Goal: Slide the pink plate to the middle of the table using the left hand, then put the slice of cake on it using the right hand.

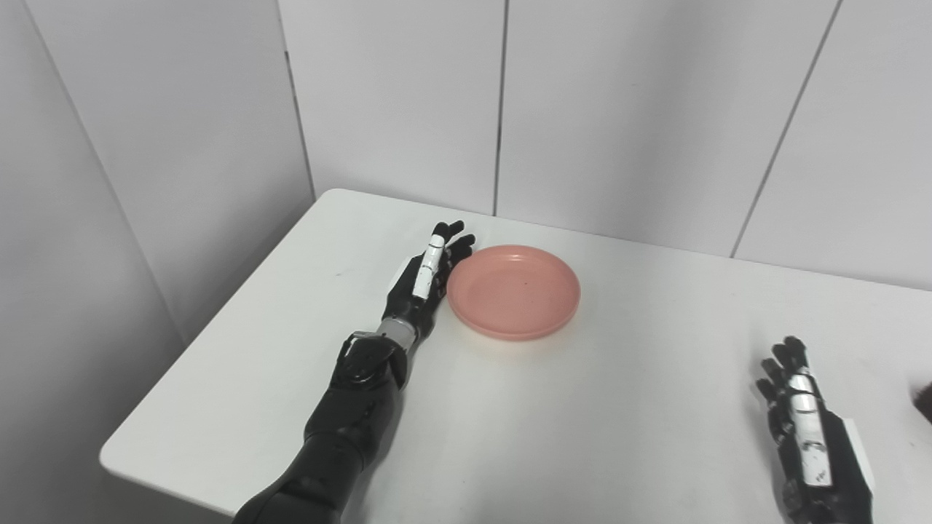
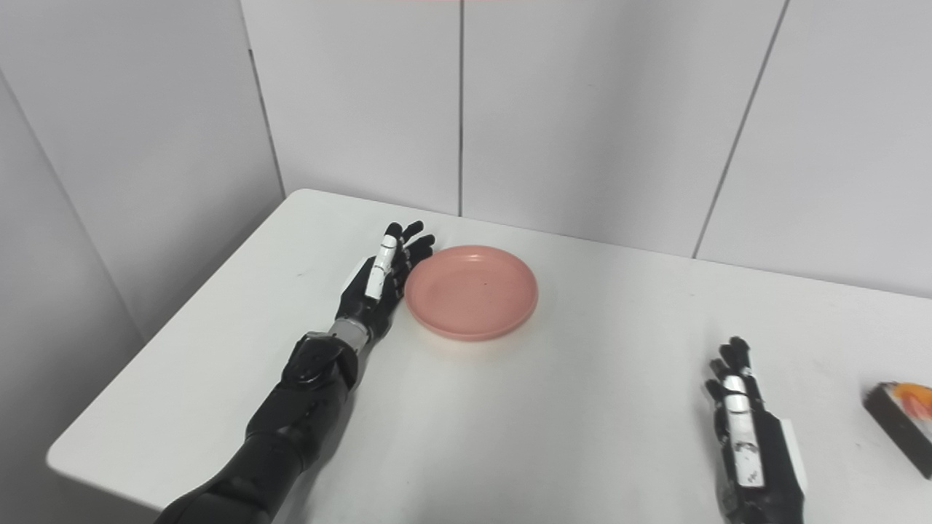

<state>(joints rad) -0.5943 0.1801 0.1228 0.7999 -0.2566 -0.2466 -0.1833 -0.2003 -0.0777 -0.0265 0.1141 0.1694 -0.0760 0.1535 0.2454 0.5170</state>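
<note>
Both arms are glossy black plastic, left hand [image 1: 424,280] and right hand [image 2: 750,444] black with white finger plates, silver wrist ring.

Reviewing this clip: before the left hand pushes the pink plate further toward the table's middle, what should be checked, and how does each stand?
1. Left hand beside the pink plate, fingers at its left rim: ok.
2. Plate empty: ok.
3. Table surface to the plate's right free of things: ok.
4. Right hand open, away from the plate: ok.
5. Slice of cake still off the plate, at the right edge: ok.
6. Firm contact with the rim: cannot tell.
</note>
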